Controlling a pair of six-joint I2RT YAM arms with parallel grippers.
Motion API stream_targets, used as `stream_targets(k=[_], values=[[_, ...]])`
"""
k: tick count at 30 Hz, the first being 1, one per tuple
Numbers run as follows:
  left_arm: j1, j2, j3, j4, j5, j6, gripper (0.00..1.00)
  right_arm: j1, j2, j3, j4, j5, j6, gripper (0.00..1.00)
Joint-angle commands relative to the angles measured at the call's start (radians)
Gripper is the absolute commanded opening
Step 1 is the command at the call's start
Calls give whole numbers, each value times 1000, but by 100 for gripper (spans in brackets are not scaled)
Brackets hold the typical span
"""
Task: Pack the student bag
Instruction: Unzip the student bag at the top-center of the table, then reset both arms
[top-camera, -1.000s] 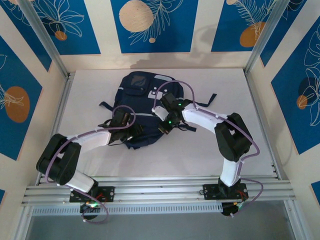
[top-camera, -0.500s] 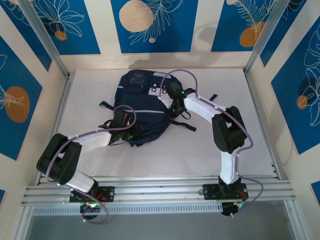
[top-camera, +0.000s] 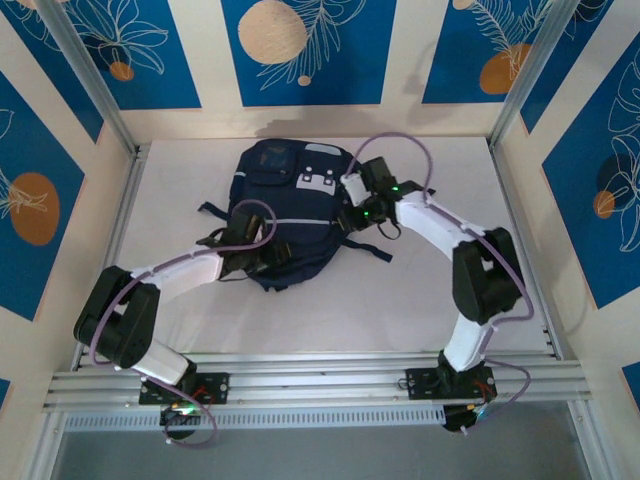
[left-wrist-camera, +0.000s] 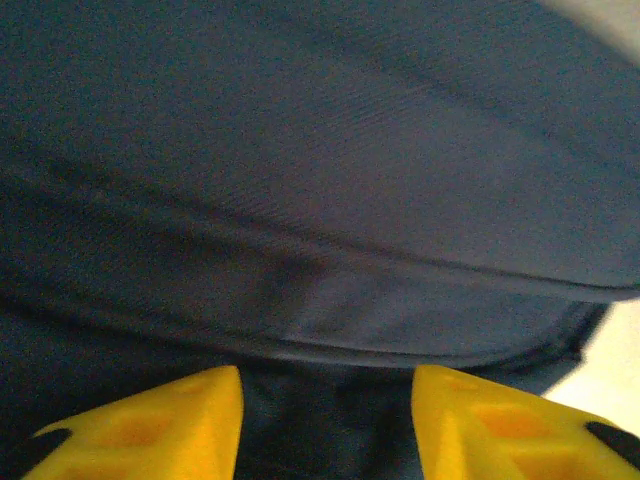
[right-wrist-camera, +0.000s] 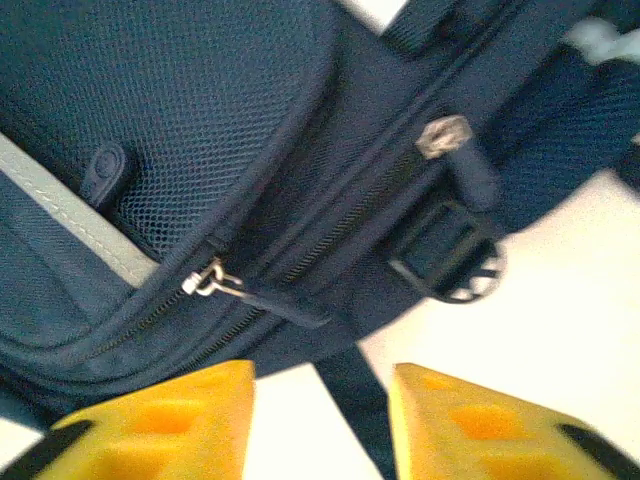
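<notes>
One large dark navy fabric backpack (top-camera: 290, 170) lies flat, centre of the top view, on the white tabletop (top-camera: 200, 320). Your left gripper (left-wrist-camera: 325, 385), fingers parted, noses its lower left (cloth just beyond the tips). Your right gripper (right-wrist-camera: 322, 378), also parted, hovers at its right edge over a black strap (right-wrist-camera: 355, 400) beside two zipper pulls (right-wrist-camera: 205, 280).

The right gripper (top-camera: 352, 216) has swung off the middle of the bag (top-camera: 285, 200) and out to its right edge, and its jaws have parted there beside the zips (right-wrist-camera: 205, 280)! The left gripper (top-camera: 258, 262) has barely moved at the bag's near side, and the bag's white patches (top-camera: 322, 180) are uncovered again.
</notes>
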Motion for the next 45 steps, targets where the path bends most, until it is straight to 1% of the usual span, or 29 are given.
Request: stream_targets(k=[1,3,6,8,9,11,14,16,18,20,21,22,23,24,25,26,27,28,29,30,31,33,35,36,37,38,40,45], values=[[4,-38,124,-85,25,123,55,-49,-108,-91,96,-98,73,57],[11,-55,169,-110,-28,191,61,-78,-151,-163,145,-65,80,59],[39,-79,210,-150,-151,300,71,-136,-199,-265,220,37,104,60],[63,-102,218,-169,-274,377,81,-184,-238,-346,311,95,110,60],[71,-118,207,-159,-328,420,86,-207,-254,-389,363,114,109,60],[86,-156,157,-107,-478,503,99,-254,-274,-486,514,147,85,60],[117,-200,44,39,-642,618,100,-294,-270,-627,793,172,45,60],[145,-214,-21,125,-702,673,100,-311,-259,-691,935,183,56,61],[169,-210,-74,199,-747,718,100,-317,-244,-721,987,225,81,61],[194,-193,-125,282,-774,756,100,-323,-222,-799,1141,247,97,62],[206,-182,-145,321,-771,765,100,-329,-217,-826,1198,240,100,63],[222,-169,-169,368,-756,774,100,-337,-239,-830,1173,208,105,72],[233,-152,-192,421,-743,781,100,-350,-232,-848,1218,172,103,79],[244,-137,-209,458,-727,780,100,-357,-232,-853,1220,162,112,81],[254,-120,-224,503,-700,782,100,-382,-232,-860,1226,124,130,85],[260,-98,-239,555,-680,793,100,-409,-212,-885,1279,71,141,98],[262,-80,-240,572,-674,814,100,-415,-198,-913,1356,54,141,99],[265,-59,-245,607,-671,838,100,-406,-201,-913,1347,84,142,99],[267,-40,-263,668,-658,867,100,-406,-205,-900,1317,80,140,99],[270,-26,-289,729,-631,891,100,-402,-198,-904,1336,88,135,99],[280,-18,-298,751,-596,892,100,-399,-201,-899,1319,93,133,99],[311,-3,-347,832,-526,874,100,-397,-199,-900,1325,96,132,99],[379,14,-448,1020,-408,827,100,-395,-199,-902,1325,101,131,99],[419,10,-482,1061,-355,786,100,-394,-201,-901,1324,103,131,99],[453,41,-517,1169,-301,763,100,-394,-201,-903,1328,104,130,99],[456,59,-535,1224,-268,775,100,-392,-202,-902,1328,105,130,99],[455,47,-525,1184,-272,772,100,-392,-201,-902,1326,104,130,99],[453,50,-516,1170,-279,776,100,-392,-201,-899,1323,100,127,99]])
